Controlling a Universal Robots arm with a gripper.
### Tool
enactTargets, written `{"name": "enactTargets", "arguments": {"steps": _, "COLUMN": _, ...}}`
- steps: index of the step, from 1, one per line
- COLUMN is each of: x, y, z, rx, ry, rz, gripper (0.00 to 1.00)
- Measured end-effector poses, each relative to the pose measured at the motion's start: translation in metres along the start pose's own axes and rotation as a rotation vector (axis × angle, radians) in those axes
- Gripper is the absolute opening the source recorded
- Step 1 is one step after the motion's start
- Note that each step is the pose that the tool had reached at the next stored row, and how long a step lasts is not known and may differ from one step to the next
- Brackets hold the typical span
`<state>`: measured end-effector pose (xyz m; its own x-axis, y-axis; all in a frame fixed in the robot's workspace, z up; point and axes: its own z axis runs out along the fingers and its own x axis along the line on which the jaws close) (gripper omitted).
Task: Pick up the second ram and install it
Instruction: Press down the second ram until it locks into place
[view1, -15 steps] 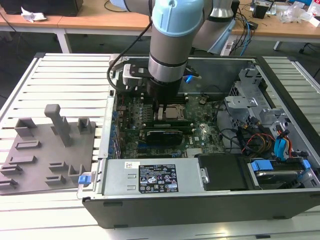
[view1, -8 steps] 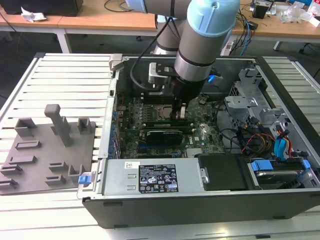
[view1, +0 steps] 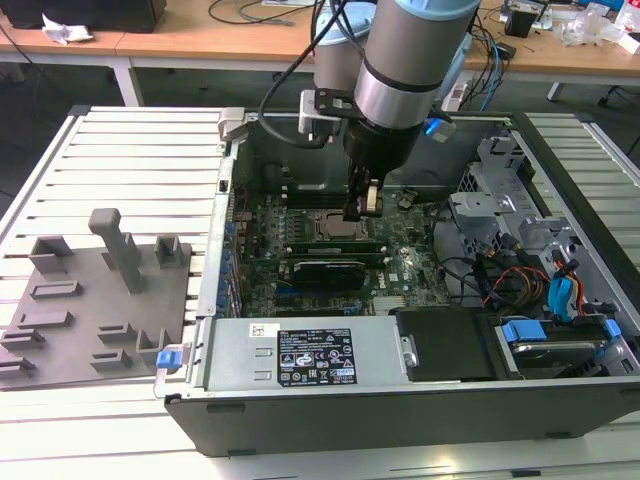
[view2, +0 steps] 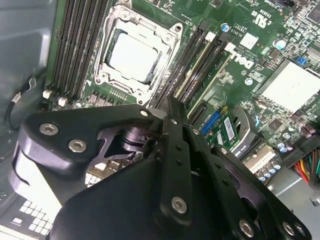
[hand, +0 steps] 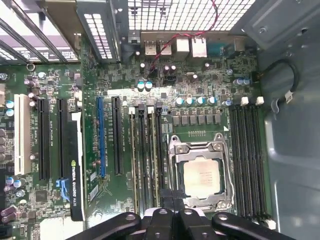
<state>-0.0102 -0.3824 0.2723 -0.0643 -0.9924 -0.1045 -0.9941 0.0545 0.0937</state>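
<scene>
One slip risk: pincer (view1: 364, 205) is hovering over the CPU socket (view1: 330, 226), fingers pressed together, pinching nothing.

One CPU socket (hand: 201, 175), perhaps eight memory slots (hand: 247, 160).

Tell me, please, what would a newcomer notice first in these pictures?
The robot arm reaching down into the open computer case, its gripper just above the motherboard. Beneath it lies the shiny CPU socket, flanked by memory slots. The grey holder block sits at the exterior view's left.
</scene>
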Motion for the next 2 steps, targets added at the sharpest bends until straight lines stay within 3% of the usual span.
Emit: {"name": "enactTargets", "arguments": {"steps": 2, "x": 0.0000, "y": 0.0000, "z": 0.0000, "rx": 0.0000, "ry": -0.0001, "rz": 0.000, "gripper": 0.11}}
